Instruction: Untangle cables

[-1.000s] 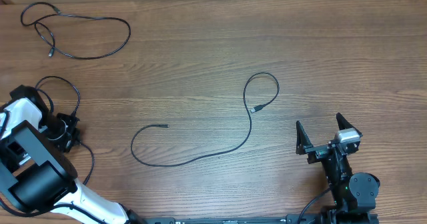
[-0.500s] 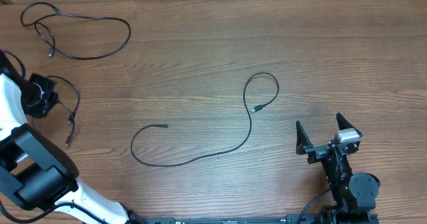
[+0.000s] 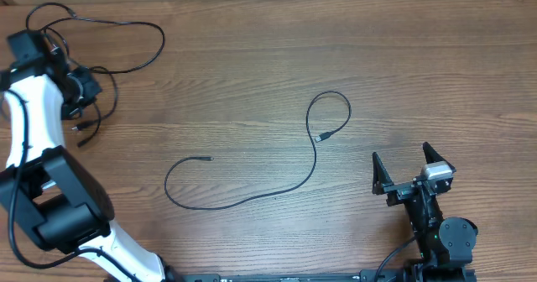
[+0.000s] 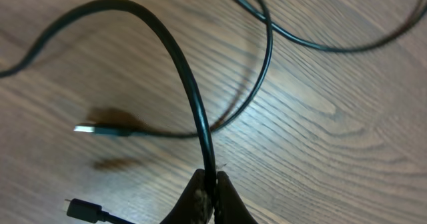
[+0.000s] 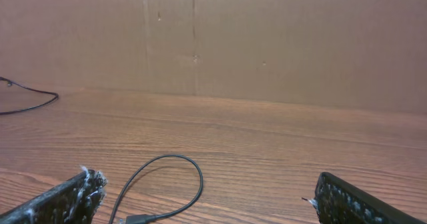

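3 thin black cables: 1 snaking at centre, 2 overlapping far-left corner

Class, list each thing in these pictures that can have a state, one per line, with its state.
left end effector: shut on held cable.
right end effector: open, empty.
held cable: pinched, partly lifted.
corner cable: lying loose in a loop, far left.
middle cable: lying free, one open curl, untangled.

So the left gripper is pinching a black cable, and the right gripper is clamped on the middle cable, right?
Not quite. The left gripper does pinch a cable, but the right gripper stands open and empty, apart from the middle cable, as the overhead view shows.
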